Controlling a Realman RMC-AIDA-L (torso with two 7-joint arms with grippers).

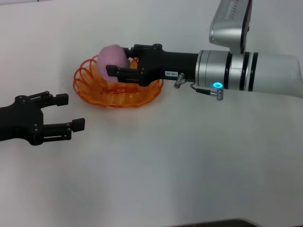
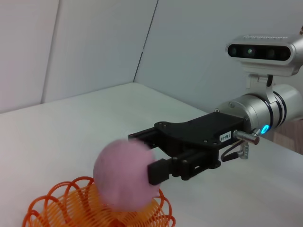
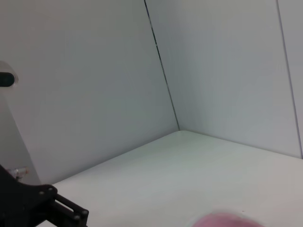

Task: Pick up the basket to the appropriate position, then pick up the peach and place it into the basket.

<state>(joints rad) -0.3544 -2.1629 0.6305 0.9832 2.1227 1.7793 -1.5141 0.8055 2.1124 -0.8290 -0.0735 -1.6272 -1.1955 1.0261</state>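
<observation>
The orange wire basket [image 1: 118, 99] sits on the white table, left of centre. The pink peach [image 1: 111, 57] is blurred, just above the basket's back part and at the tips of my right gripper [image 1: 118, 60]. The right gripper reaches in from the right over the basket, and its jaws stand apart beside the peach. In the left wrist view the peach [image 2: 125, 175] hangs over the basket [image 2: 61, 198], with the right gripper [image 2: 147, 155] sharp beside it. The peach's top edge shows in the right wrist view [image 3: 222, 220]. My left gripper [image 1: 70, 112] is open and empty, low at the left near the basket.
The white table [image 1: 165, 165] stretches around the basket. White walls meet in a corner behind it [image 3: 163, 71]. The right arm's silver forearm [image 1: 246, 71] spans the right side above the table.
</observation>
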